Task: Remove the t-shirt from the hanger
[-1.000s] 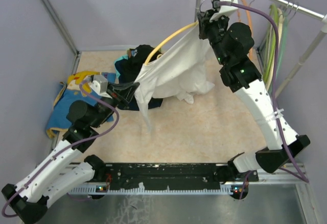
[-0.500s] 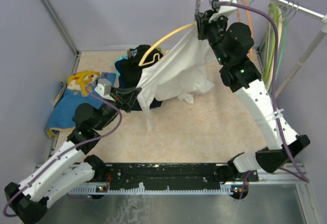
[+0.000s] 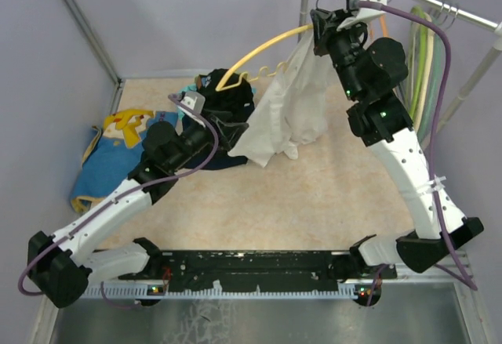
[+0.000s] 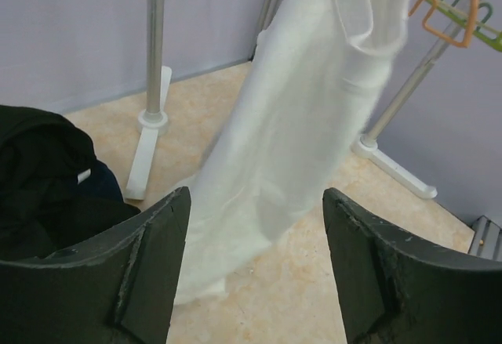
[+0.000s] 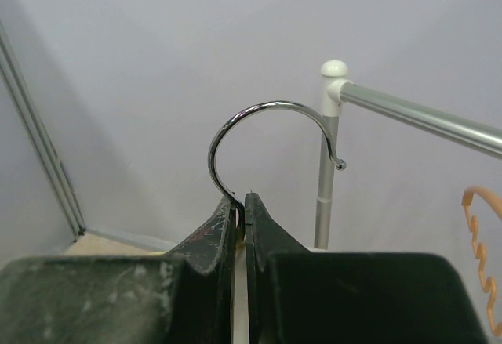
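From where I stand, the right gripper [image 3: 320,24] is up in the upper right of the overhead view, and its wrist camera shows the right gripper [image 5: 241,203] with its jaws pressed together on the neck of the hanger's metal hook [image 5: 271,109]. The yellow hanger [image 3: 263,50] slants down from there toward the upper middle of the frame, its left arm bare. The white t-shirt [image 3: 294,101] clings only to the end nearest the right gripper and droops in a bunched column to the beige table [image 3: 314,195], its lower edge spreading just above centre. The left gripper [image 3: 235,128] sits left of centre, aimed at the cloth's lower edge. In the left wrist view the left gripper [image 4: 255,203] has its jaws well apart with nothing between them, and the t-shirt [image 4: 298,124] hangs loose just beyond. A heap of dark clothes [image 3: 220,93] lies beside that gripper, and a blue and yellow garment [image 3: 110,152] lies at the left. Green hangers [image 3: 423,54] hang from the rail [image 3: 423,3] at the upper right.
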Action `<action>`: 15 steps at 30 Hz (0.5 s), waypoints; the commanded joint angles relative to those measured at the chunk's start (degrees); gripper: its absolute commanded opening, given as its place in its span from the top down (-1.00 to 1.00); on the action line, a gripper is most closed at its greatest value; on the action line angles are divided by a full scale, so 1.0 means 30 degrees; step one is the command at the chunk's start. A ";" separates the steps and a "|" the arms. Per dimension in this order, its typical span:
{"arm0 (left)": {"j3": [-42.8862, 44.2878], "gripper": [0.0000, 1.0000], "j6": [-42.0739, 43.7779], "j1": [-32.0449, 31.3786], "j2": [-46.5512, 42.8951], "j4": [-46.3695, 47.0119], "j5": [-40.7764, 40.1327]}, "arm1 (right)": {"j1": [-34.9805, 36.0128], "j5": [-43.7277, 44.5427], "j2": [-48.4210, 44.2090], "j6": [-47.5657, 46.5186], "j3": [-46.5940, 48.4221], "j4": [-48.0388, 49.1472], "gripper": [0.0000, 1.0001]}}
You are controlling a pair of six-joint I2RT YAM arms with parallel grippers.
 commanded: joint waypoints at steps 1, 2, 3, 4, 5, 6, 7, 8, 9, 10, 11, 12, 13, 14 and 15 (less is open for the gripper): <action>0.0852 -0.52 0.0056 0.0019 -0.1433 0.0920 0.0861 | -0.0100 0.0195 -0.1548 0.0153 -0.0170 0.2569 1.00; 0.0879 -0.53 0.0175 0.0019 -0.1774 0.0804 0.0849 | -0.0100 0.0348 -0.1588 0.0038 -0.0230 0.2486 1.00; 0.0948 -0.55 0.0304 0.0019 -0.2117 0.0570 0.0792 | -0.0100 0.0495 -0.1566 -0.0079 -0.0300 0.2399 1.00; 0.1015 -0.55 0.0492 0.0019 -0.2464 0.0236 0.0719 | -0.0100 0.0616 -0.1560 -0.0214 -0.0352 0.2311 1.00; 0.1060 -0.57 0.0673 0.0019 -0.2822 -0.0121 0.0618 | -0.0100 0.0719 -0.1573 -0.0323 -0.0420 0.2238 1.00; 0.1092 -0.61 0.0834 0.0019 -0.3218 -0.0289 0.0529 | -0.0100 0.0797 -0.1575 -0.0443 -0.0492 0.2177 1.00; 0.1099 -0.64 0.0976 0.0019 -0.3546 -0.0376 0.0488 | -0.0100 0.0884 -0.1623 -0.0575 -0.0614 0.2140 1.00; 0.1115 -0.69 0.1218 0.0019 -0.3888 -0.0376 0.0546 | -0.0096 0.0950 -0.1658 -0.0701 -0.0772 0.2163 1.00; 0.1157 -0.74 0.1423 0.0019 -0.4143 -0.0351 0.0652 | -0.0095 0.0987 -0.1696 -0.0783 -0.0880 0.2142 1.00; 0.1221 -0.76 0.1642 0.0015 -0.4354 -0.0300 0.0866 | -0.0099 0.0959 -0.1711 -0.0870 -0.1011 0.2110 1.00; 0.1390 -0.79 0.1911 0.0019 -0.4407 -0.0253 0.1150 | -0.0099 0.0915 -0.1739 -0.0910 -0.1122 0.2084 1.00; 0.1583 -0.81 0.2183 0.0034 -0.4391 -0.0247 0.1419 | -0.0100 0.0840 -0.1764 -0.0937 -0.1202 0.2037 1.00; 0.1849 -0.83 0.2437 0.0035 -0.4181 -0.0247 0.1717 | -0.0100 0.0780 -0.1786 -0.0945 -0.1285 0.1980 1.00; 0.2146 -0.83 0.2703 0.0021 -0.3923 -0.0236 0.2069 | -0.0085 0.0725 -0.1792 -0.0930 -0.1358 0.1918 1.00; 0.2546 -0.84 0.2952 0.0027 -0.3583 -0.0282 0.2344 | -0.0094 0.0655 -0.1841 -0.0896 -0.1418 0.1877 1.00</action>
